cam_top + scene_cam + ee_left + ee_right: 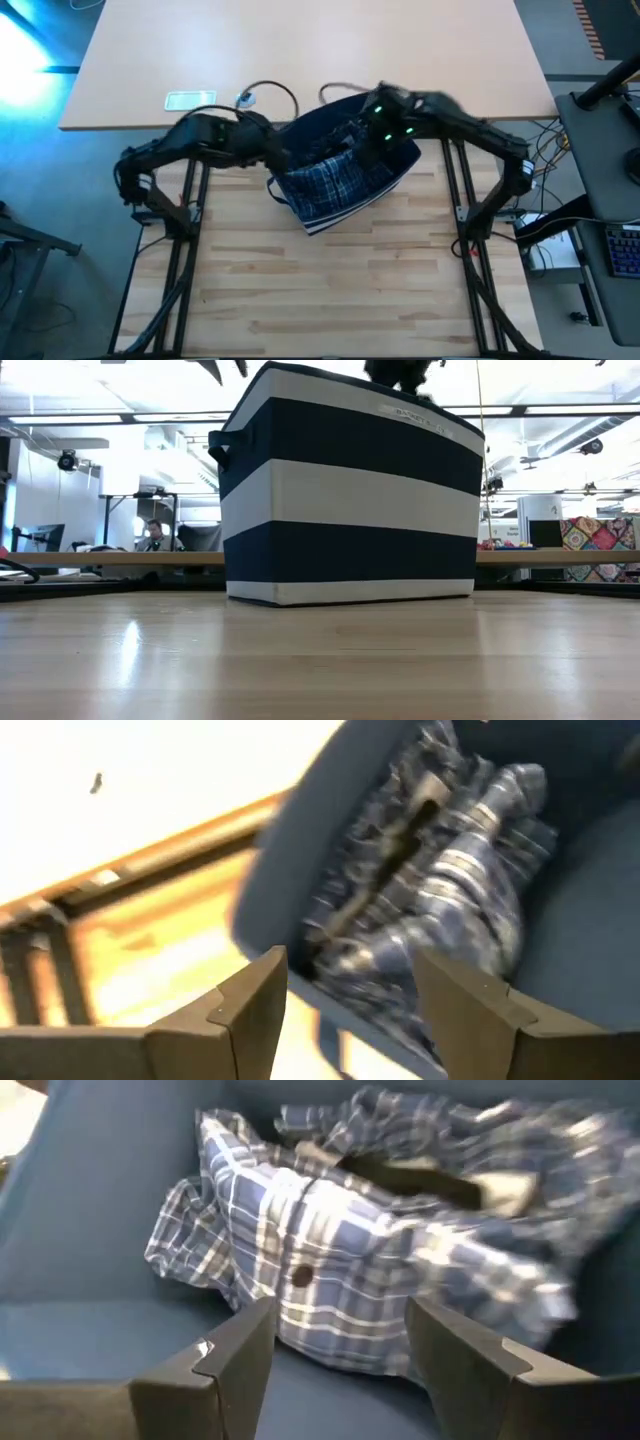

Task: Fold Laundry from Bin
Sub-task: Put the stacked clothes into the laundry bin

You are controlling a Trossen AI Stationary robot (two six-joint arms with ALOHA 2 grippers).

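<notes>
Laundry [350,1280], a heap of blue-and-white plaid garments, lies inside the bin [350,500], just ahead of and below both sets of fingers. The left gripper [350,1000] hangs over the bin's rim, its fingers parted with nothing between them; the plaid cloth sits just beyond its fingertips. The right gripper [340,1350] is lowered into the bin, likewise spread and empty, with a buttoned plaid piece directly ahead between its fingers. In the high view both arms converge over the bin at the far edge of the wooden table [330,290]. Probable hazards: the garments are tangled, so closing on one fold could lift several pieces together; a finger catching the soft bin wall could drag or tip the bin; a shallow pinch could slip off the loose cloth.
</notes>
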